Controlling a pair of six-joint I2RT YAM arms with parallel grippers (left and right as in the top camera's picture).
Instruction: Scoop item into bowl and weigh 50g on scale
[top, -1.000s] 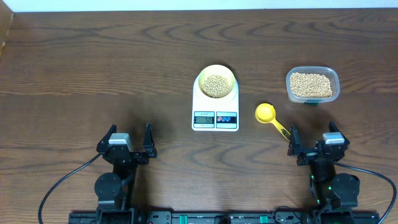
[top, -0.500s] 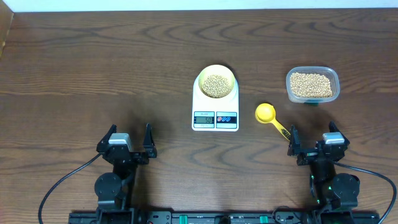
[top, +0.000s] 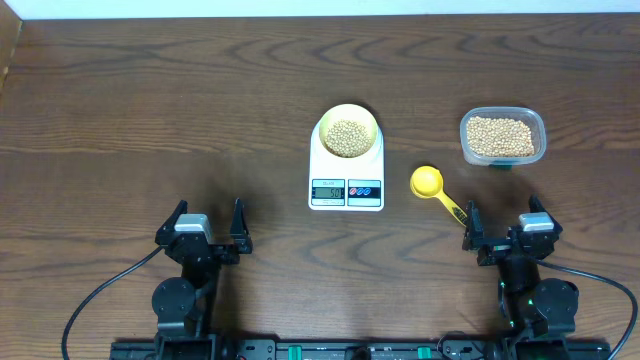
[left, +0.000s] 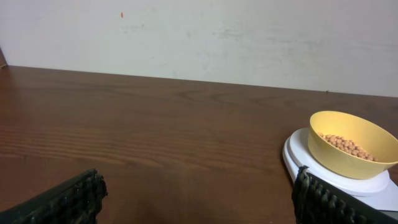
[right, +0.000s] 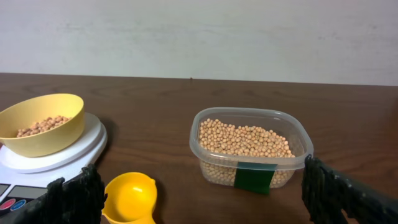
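The smooth, round pale-yellow bowl sat on the flat white scale at mid-frame, with a loose pile of small tan beans inside. My left gripper and right gripper rested at the lower left and lower right, both spread wide, well apart from it. A glossy yellow spoon lay right of the scale, near a clear plastic tub of beans. Only the overhead view showed the display; my right wrist view showed the tub's green label.
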